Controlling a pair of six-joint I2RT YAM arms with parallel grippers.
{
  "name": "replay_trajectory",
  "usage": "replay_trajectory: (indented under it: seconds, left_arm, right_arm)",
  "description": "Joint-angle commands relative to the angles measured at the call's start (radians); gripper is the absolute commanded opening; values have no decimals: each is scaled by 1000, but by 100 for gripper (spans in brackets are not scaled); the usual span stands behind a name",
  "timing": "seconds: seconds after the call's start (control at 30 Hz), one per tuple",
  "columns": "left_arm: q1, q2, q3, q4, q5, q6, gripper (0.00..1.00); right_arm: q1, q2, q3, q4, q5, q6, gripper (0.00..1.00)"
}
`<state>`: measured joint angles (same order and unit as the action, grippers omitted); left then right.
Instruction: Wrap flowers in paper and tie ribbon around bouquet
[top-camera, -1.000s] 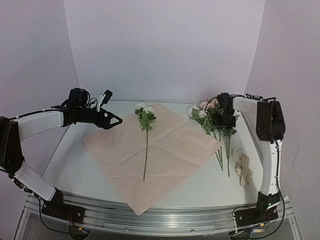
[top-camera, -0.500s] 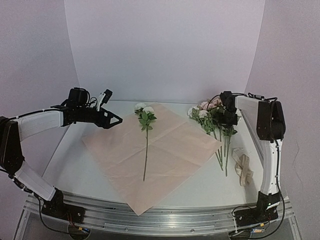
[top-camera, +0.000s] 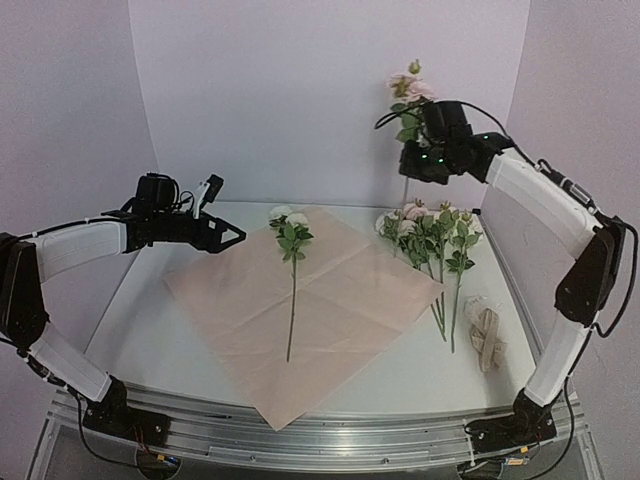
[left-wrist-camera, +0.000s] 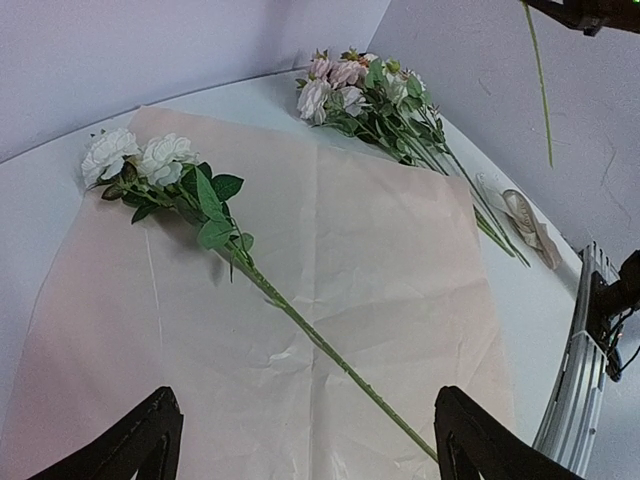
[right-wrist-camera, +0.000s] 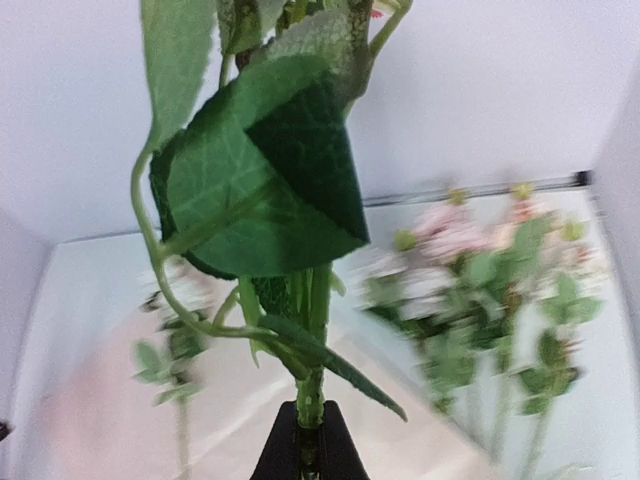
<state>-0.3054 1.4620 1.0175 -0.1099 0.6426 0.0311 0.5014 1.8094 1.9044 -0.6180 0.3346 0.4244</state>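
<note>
top view: right gripper (top-camera: 428, 158) pinched shut on a held flower (top-camera: 410, 88), high in the upper right, well above the table (top-camera: 140, 312). left gripper (top-camera: 228, 232) jaws wide, nothing in them, hovering at left by the paper's left corner. paper (top-camera: 340, 300) flat at centre with a single flower (top-camera: 291, 290) lying on it, blooms toward the back. flower bunch (top-camera: 432, 240) on the table at the paper's right corner. ribbon (top-camera: 487, 338) lower right, apart from the paper.
left wrist view: fingers spread at the bottom corners, paper and single flower between them; bunch top centre, ribbon at right.
right wrist view: fingers closed on the green stem at bottom centre, big leaf (right-wrist-camera: 270, 190) in the upper middle, bunch blurred at right.
</note>
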Motion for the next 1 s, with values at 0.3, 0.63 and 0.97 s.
replay_trajectory:
  seconds: [0.3, 0.63, 0.97]
  left_arm:
    - [3, -27, -19, 66, -25, -48, 88]
    - [3, -31, -30, 79, -31, -42, 88]
    - [3, -23, -20, 78, -22, -37, 88]
  right_arm:
    - [245, 454, 5, 255, -332, 480, 0]
    - [244, 556, 0, 209, -482, 360, 8]
    - [45, 231, 11, -88, -283, 166, 70]
